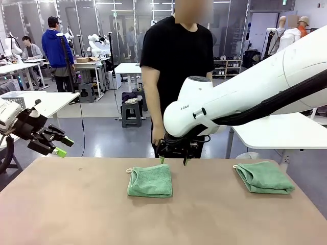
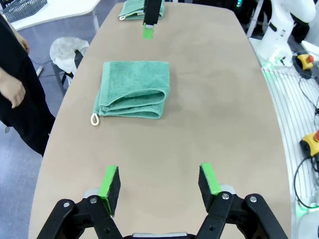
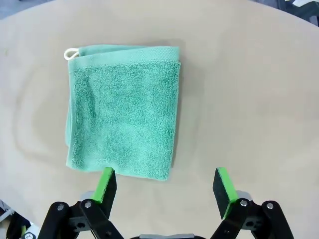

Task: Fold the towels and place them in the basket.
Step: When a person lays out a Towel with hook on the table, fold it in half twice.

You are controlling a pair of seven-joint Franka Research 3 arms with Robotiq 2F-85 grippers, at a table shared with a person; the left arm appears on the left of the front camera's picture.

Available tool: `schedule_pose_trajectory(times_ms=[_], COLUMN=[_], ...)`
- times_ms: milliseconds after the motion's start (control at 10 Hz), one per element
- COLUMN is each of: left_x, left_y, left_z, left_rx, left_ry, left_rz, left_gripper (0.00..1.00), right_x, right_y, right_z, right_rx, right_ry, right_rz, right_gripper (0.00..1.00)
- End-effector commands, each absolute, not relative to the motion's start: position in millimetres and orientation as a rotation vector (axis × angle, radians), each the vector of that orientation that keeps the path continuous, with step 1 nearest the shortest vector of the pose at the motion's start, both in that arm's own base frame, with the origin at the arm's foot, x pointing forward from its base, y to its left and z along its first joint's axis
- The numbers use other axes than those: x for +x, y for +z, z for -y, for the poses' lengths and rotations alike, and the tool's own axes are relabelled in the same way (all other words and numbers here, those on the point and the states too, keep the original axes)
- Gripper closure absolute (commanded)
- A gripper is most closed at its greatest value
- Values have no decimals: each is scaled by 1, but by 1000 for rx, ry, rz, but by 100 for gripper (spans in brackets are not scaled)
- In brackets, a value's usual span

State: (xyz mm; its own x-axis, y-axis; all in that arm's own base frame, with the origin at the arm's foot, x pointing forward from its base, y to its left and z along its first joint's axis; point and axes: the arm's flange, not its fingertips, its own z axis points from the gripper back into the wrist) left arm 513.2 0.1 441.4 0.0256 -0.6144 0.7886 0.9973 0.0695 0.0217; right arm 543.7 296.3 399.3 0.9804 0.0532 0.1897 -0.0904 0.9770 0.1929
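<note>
Two folded mint-green towels lie on the tan table [image 1: 76,204]. One towel [image 1: 150,181] sits mid-table with a white loop at its far left corner; in the left wrist view the same towel [image 2: 133,89] lies ahead. The other towel [image 1: 264,177] rests at the right. My right gripper [image 1: 173,161] hovers open above the table by the middle towel's near edge, and the right wrist view looks down on that towel [image 3: 123,109] ahead and to the left of the gap between the open fingers of the right gripper [image 3: 167,186]. My left gripper [image 1: 65,146] hangs open and empty over the table's left end [image 2: 159,186]. A grey lattice basket [image 2: 22,7] stands on a white side table.
A person in black stands at the far edge behind my right gripper, one hand [image 1: 157,135] hanging by the table. Bare tabletop stretches in front of and to the left of the middle towel. White tables stand beyond both ends.
</note>
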Motion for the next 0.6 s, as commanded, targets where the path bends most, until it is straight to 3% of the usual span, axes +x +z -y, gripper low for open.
schedule_pose_trajectory(times_ms=[0,500], left_x=[513,513], left_y=[442,442], left_z=[-1,-1], left_rx=[-660,-660], left_ry=[-1402,-1402], left_rz=[741,741], left_gripper=[20,20], right_x=[545,545], right_y=[401,401], right_z=[-298,-298], right_rx=[203,203], right_ry=[72,72], right_rz=[186,186], right_gripper=[3,3])
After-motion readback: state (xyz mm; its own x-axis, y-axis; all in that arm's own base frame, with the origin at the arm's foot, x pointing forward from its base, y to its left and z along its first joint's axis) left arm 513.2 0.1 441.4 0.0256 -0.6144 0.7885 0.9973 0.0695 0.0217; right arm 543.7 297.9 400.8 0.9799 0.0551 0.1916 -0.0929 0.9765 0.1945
